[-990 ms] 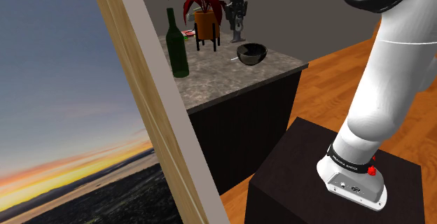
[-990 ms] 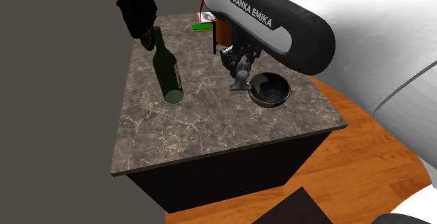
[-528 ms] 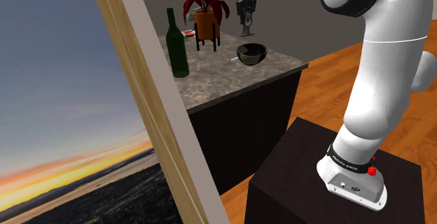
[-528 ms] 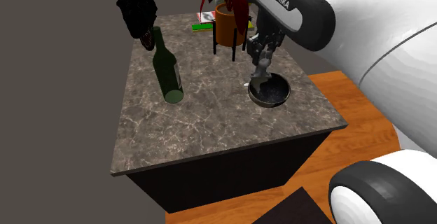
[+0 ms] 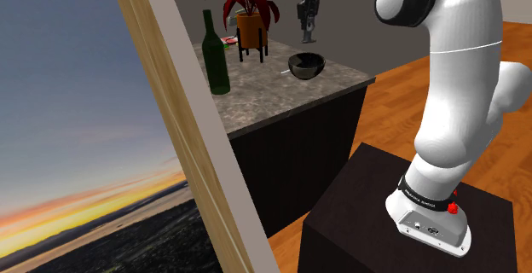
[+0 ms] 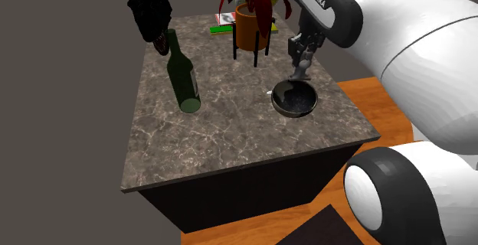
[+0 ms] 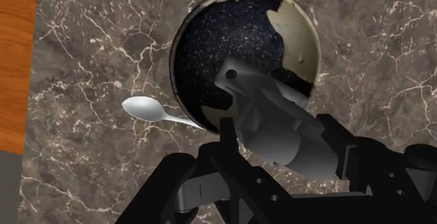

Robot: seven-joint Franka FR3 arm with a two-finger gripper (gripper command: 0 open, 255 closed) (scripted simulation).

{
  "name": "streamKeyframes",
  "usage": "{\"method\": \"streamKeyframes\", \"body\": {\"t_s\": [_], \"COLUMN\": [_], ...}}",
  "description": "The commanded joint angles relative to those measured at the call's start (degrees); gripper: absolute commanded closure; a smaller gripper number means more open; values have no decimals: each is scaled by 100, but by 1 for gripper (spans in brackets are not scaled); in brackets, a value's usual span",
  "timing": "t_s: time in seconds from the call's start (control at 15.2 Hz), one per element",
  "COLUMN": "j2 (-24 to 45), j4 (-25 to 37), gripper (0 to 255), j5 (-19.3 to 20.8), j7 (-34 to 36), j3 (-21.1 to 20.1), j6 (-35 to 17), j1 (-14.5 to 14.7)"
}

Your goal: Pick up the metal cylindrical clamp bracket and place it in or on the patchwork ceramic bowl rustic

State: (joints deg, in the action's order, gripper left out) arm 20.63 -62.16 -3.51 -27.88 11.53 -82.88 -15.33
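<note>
Just above the bowl (image 5: pixel 306 64) hangs the gripper (image 5: pixel 308 31), its black fingers (image 7: pixel 225 140) pinched partway closed on the clamp (image 7: pixel 269 121), which they carry in the air clear of the worktop (image 6: pixel 230 140). The clamp is a dull grey metal piece: a stubby cylinder with a flat lug at one end, pierced by a small round hole. From the wrist view it sits over the bowl's near rim, not touching it.

The bowl (image 7: pixel 217 40) is round and shallow, its inside glossy black with fine pale speckles and cream patches along one side of the rim. It stands near the worktop's edge by the orange wooden floor (image 7: pixel 14 47). A smooth silver spoon (image 7: pixel 143 108) lies flat just beside it, handle towards the bowl.

The worktop is brown stone veined in white. A dark green glass bottle (image 6: pixel 182 79) stands upright towards the middle, well apart from the bowl. A red-leaved plant (image 6: pixel 251 23) in an orange pot on a thin black stand sits at the far edge.
</note>
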Motion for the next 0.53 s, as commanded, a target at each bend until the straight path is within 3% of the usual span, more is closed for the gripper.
{"method": "streamKeyframes", "body": {"t_s": [0.0,0.46], "j2": [-93,-327], "j4": [-309,-1206], "gripper": [255,255], "j5": [18,66], "j7": [-11,4], "j3": [3,-3], "j6": [-220,-886], "j1": [16,78]}}
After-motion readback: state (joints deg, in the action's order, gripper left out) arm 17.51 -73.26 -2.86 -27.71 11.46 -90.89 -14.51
